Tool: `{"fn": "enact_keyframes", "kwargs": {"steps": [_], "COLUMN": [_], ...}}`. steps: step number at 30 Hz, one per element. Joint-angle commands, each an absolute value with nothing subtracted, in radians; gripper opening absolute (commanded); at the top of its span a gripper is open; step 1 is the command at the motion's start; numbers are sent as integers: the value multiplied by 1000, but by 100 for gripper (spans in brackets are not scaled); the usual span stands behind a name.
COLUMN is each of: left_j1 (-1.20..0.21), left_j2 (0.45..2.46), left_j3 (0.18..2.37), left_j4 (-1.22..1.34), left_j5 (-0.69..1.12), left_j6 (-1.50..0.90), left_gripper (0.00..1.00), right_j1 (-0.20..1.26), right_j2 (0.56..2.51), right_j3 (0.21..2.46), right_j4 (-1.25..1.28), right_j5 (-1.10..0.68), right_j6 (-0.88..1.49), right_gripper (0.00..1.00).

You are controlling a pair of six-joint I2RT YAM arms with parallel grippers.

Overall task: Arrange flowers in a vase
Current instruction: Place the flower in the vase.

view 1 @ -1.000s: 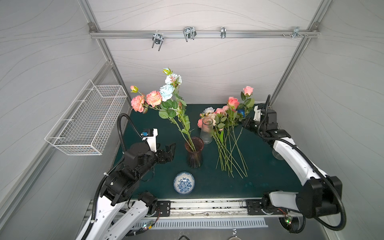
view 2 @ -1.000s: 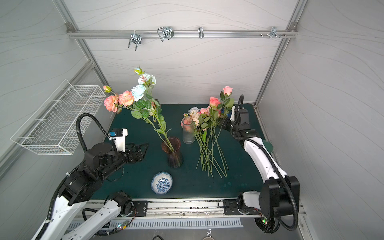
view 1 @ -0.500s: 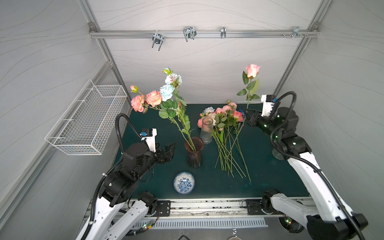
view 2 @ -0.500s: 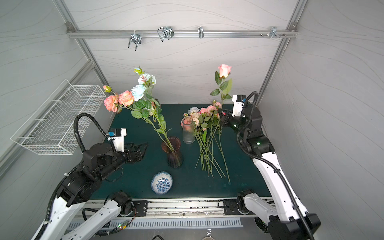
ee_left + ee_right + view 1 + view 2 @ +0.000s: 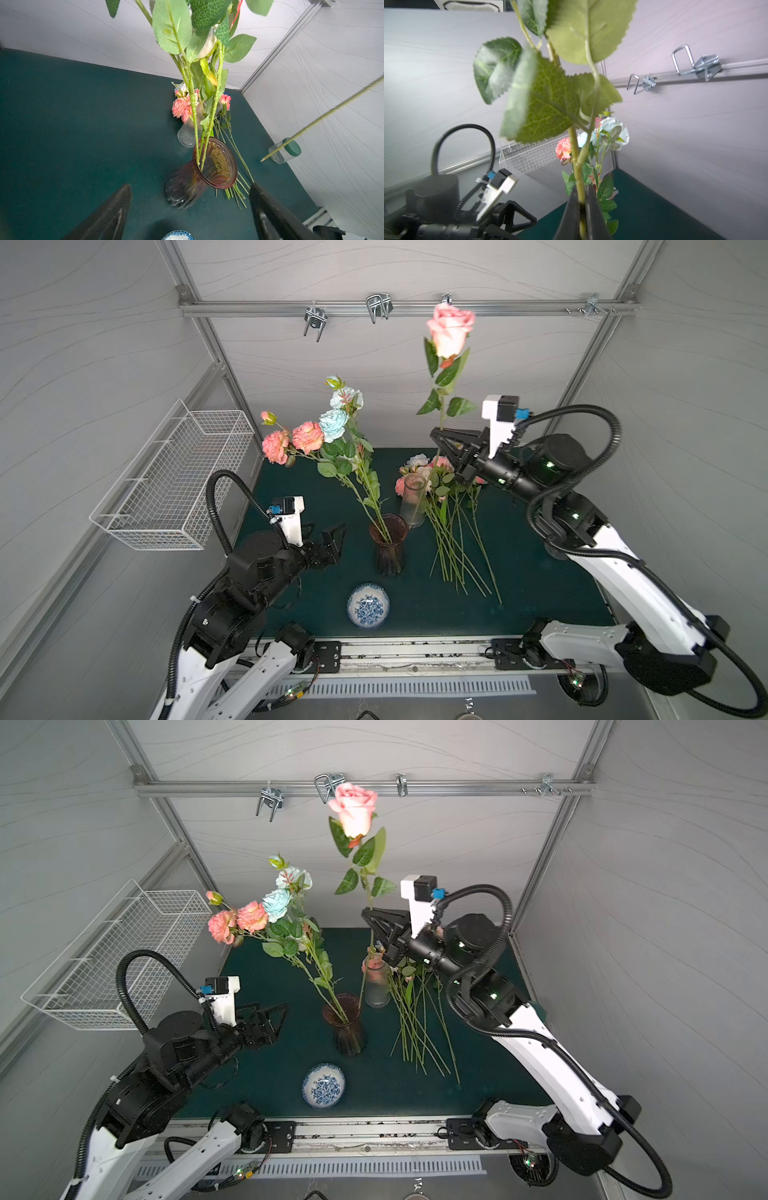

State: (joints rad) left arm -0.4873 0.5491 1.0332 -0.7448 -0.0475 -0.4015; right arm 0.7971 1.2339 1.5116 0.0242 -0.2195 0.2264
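Observation:
A dark purple glass vase stands mid-table and holds several flowers with coral and pale blue heads, leaning to the left. More flowers lie in a pile to its right. My right gripper is shut on the stem of a pink rose, held upright high above the pile. The stem's lower end hangs free. My left gripper is open, empty, left of the vase.
A clear ribbed glass vase stands behind the purple one. A blue-and-white bowl sits near the front edge. A wire basket hangs on the left wall. A green-lidded jar stands by the right wall.
The right arm has lifted the pink rose up out of the pile and carried it higher and toward the middle. The left arm has shifted slightly to the left.

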Motion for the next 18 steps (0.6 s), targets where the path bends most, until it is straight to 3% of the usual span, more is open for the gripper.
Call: {"fn": "enact_keyframes", "kwargs": {"steps": [1,6,16,18], "left_j1": [-490,-489,-489,-489], "left_j2": [538,541,539,544], "left_j3": [1078,1089,1067,1063], "left_j4": [-733,-742,-731,-727], "left_j5": [-38,-32,-20,-17], "left_j6": [-411,-411,-417,-419], "left_gripper": [91,91,91,91], "right_j1": [831,855,884,890], "right_j2": [1295,1344,1279,1255], "right_j3": [1479,1380,1120,1064], "right_j4": [151,272,282,264], "right_j5": [-191,-173,-139,-128], "right_j6": [189,174,177,191], "right_gripper": [0,0,0,19]}}
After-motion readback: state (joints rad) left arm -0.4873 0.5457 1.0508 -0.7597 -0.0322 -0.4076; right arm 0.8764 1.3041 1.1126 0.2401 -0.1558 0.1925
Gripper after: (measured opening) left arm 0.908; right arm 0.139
